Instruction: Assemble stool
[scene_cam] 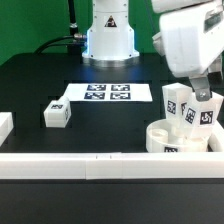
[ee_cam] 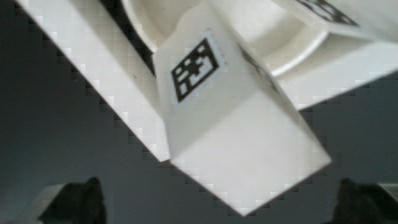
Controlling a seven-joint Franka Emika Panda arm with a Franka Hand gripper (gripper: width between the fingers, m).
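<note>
The round white seat (scene_cam: 180, 137) lies at the exterior view's lower right, against the front rail. Two white tagged legs stand upright on it, one (scene_cam: 176, 103) to the left and one (scene_cam: 206, 113) to the right. A third leg (scene_cam: 57, 114) lies loose on the black table to the left. My gripper (scene_cam: 203, 90) hangs just above the right-hand leg. In the wrist view that leg (ee_cam: 231, 125) fills the middle, its end reaching down between my dark fingertips (ee_cam: 73, 201). The jaws stand wide apart and touch nothing. The seat's rim (ee_cam: 267, 30) shows behind the leg.
The marker board (scene_cam: 107, 93) lies at the table's middle, in front of the robot base. A long white rail (scene_cam: 95, 165) runs along the front edge and shows in the wrist view (ee_cam: 86, 70). Another white piece (scene_cam: 4, 126) sits at the far left.
</note>
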